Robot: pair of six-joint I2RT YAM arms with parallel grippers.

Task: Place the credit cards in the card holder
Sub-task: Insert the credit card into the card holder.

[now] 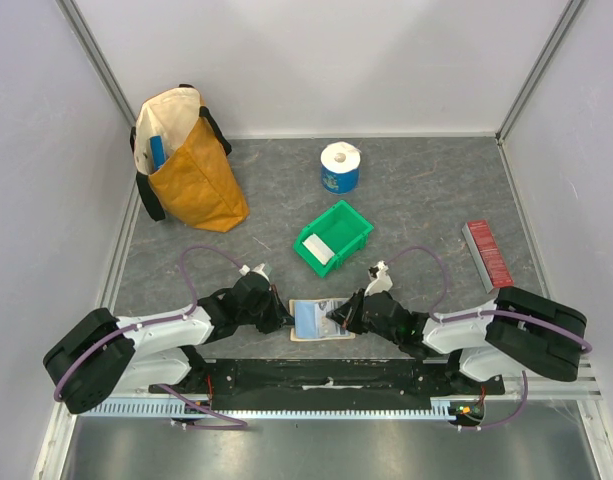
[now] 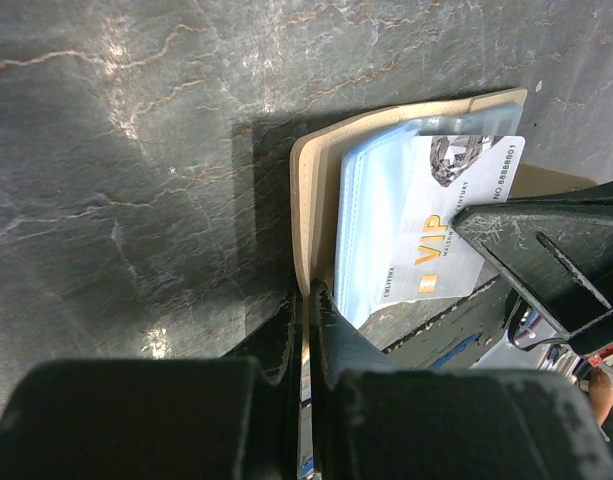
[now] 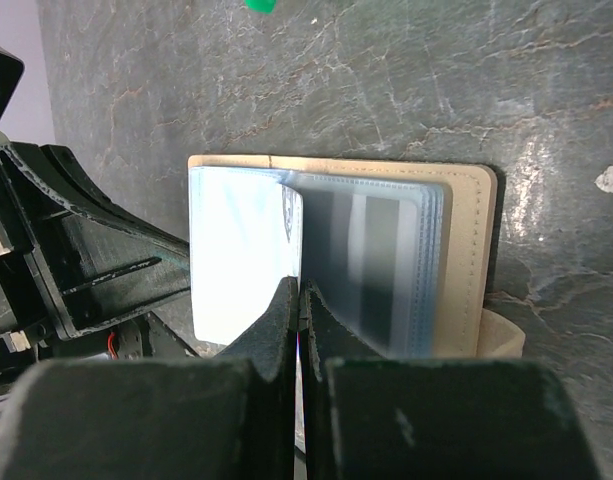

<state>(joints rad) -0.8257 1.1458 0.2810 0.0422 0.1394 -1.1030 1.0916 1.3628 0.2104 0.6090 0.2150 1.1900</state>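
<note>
At the middle of the surface's (image 1: 416, 190) near edge, the left tool (image 1: 285, 322) is pressed together on the open card holder's (image 1: 313, 322) tan cover. The right tool (image 1: 337, 320) pinches a white credit card (image 2: 426, 215) lying over the holder's clear pockets.

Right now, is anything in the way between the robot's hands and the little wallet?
No, nothing visible. The left hand is shut on the tan edge of the open wallet, and the right hand is shut on a white card. The green bin sits farther back.
</note>
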